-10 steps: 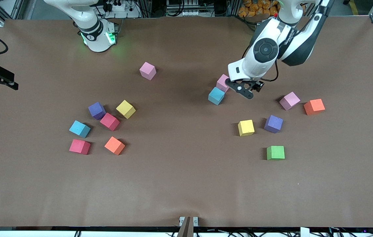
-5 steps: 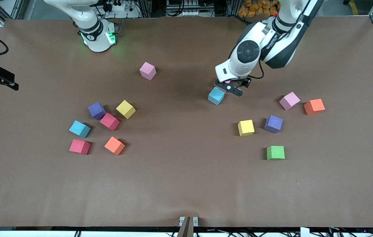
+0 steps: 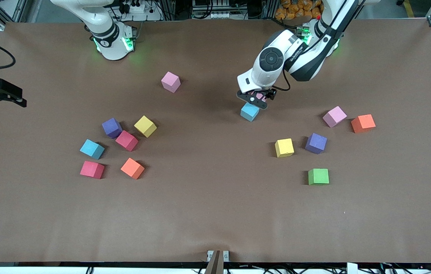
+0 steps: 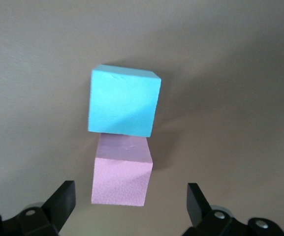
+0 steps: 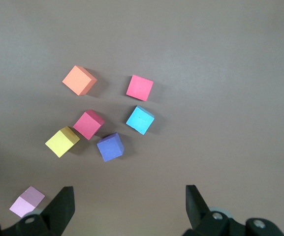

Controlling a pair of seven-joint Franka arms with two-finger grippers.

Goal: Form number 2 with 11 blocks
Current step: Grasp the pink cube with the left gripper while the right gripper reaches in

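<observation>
Left gripper (image 4: 129,199): jaws spread wide, hanging over a pink block (image 4: 121,174), which sits on the table well below the fingertips.
Light blue block (image 4: 124,105): touching that pink block, also well below the fingertips.
Right gripper (image 5: 127,201): waiting, jaws spread, nothing between them; a cluster of six blocks (image 5: 107,115) lies on the table (image 3: 200,198) well below.
Number 2: not yet formed.
</observation>
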